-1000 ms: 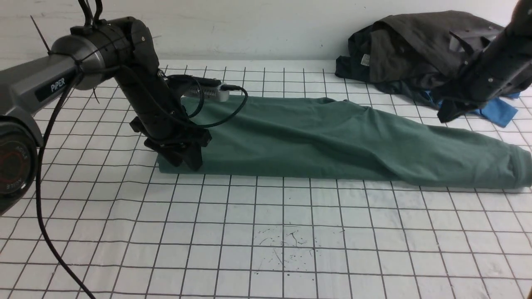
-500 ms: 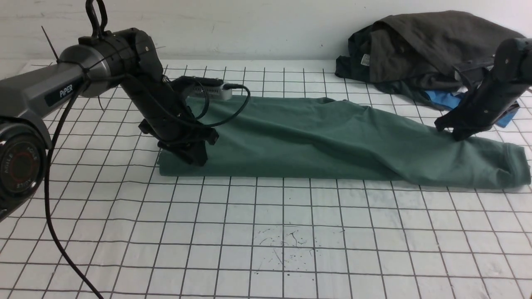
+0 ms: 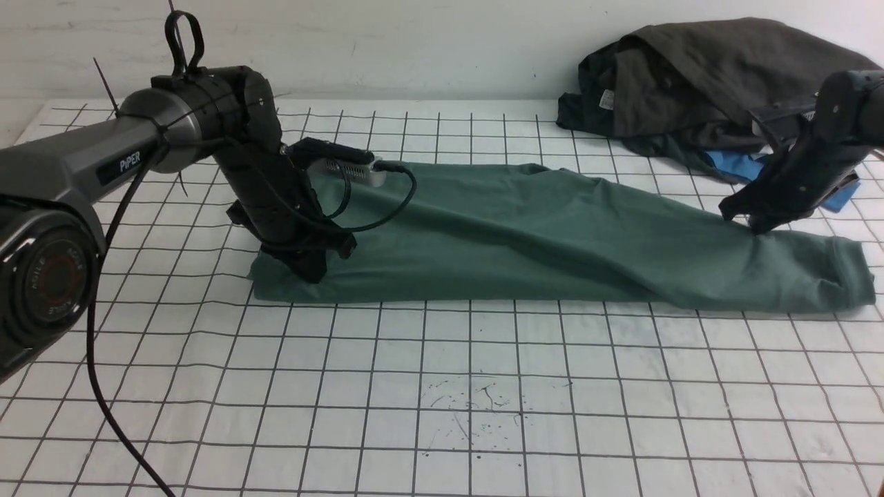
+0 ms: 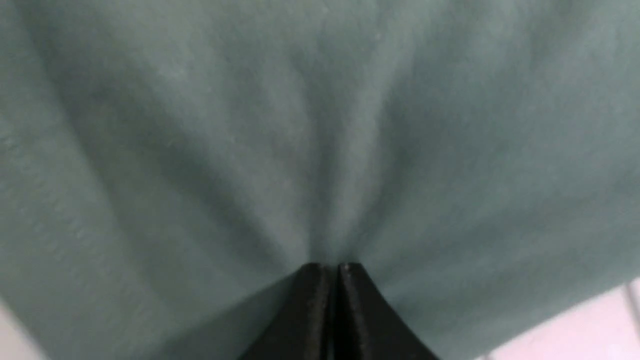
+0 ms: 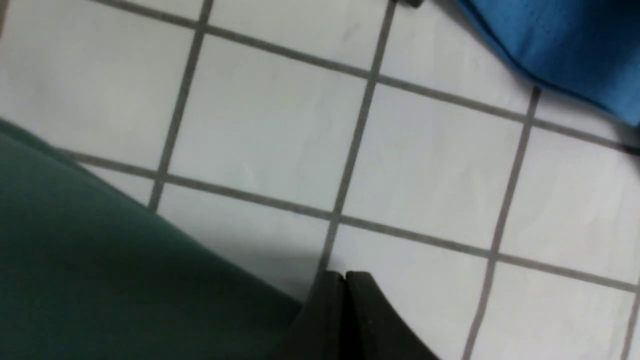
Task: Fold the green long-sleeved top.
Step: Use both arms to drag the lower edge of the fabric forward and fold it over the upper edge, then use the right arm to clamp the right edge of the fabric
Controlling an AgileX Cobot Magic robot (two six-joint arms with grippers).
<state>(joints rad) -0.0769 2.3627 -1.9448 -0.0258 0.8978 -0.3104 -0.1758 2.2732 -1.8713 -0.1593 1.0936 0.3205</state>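
Green jersey top under both claws, pinched at the robot's left end

Green long-sleeved top [image 3: 525, 235]: soft matte knit, long low band across the gridded white table [image 3: 442, 400], soft diagonal ridge mid-length, sleeve end crumpled at far right. Behind it, right side: dark grey-brown garments [image 3: 718, 76], heaped, coarse folds, small white tag. Bright blue garment [image 3: 739, 164] pokes out below the heap.

Left gripper [image 4: 332, 310]: closed, fabric gathered at the tips. Right gripper [image 5: 345, 315]: closed, tips at the top's far edge; can't tell if cloth is between them.

Left wrist view shows creases converging on the fingertips, which the front view hides behind the gripper body. Right wrist view shows the blue cloth's stitched-looking edge; front view mostly doesn't.
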